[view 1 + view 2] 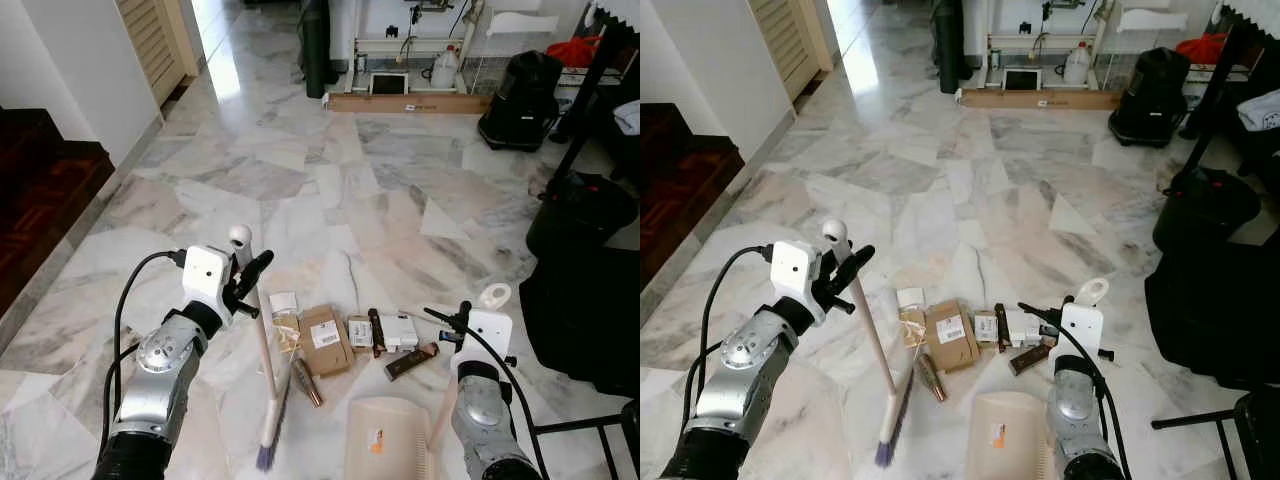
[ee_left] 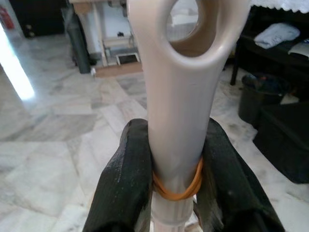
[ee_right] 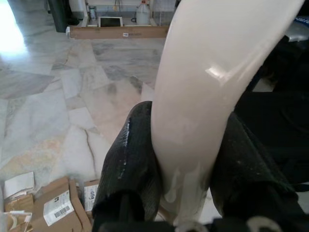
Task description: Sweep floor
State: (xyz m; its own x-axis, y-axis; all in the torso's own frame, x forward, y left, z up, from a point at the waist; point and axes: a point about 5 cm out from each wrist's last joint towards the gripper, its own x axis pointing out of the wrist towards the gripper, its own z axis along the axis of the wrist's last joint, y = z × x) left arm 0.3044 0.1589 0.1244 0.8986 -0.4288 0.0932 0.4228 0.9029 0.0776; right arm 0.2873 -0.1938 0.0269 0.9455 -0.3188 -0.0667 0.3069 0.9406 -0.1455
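Broom (image 1: pixel 264 360) held in left gripper (image 1: pixel 243 285), fingers (image 2: pixel 126 183) clamped tight on the beige handle just below its hanging loop, orange rubber band under the grip. High grip near the handle top likely gives reach and leverage for a long stroke. Handle runs down toward 5 o'clock from the gripper; purple bristle head (image 1: pixel 268 440) rests on the marble floor (image 1: pixel 300 170) at about 7 o'clock of the litter pile.

Right gripper (image 1: pixel 470 325) pinched narrow on the pale dustpan handle (image 3: pixel 212 82), whose loop end (image 1: pixel 494 295) sticks up above the wrist. Beige dustpan (image 1: pixel 385 440) sits low on the floor at 6 o'clock of the pile, mouth seeming to face the debris, so it is probably staged as the catch point.

Litter lies in a rough row between the two arms: brown cardboard box with label (image 1: pixel 324 340), small white packet (image 1: pixel 283 302) at its 11 o'clock, smaller boxes (image 1: pixel 361 332) and white carton (image 1: pixel 402 330) at its 3 o'clock, dark bar-like wrapper (image 1: pixel 411 361), a brown tube (image 1: pixel 306 382) at 6 o'clock near the bristles.

Judgement: sweep not done, debris outside the pan. Next move would call for drawing the bristles across toward the pan mouth; flat boxes could slide past the lip.

Background at 12 to 2 o'clock: black vacuum-like unit (image 1: pixel 520 100), long cardboard box (image 1: pixel 408 102), black bags (image 1: pixel 580 210).
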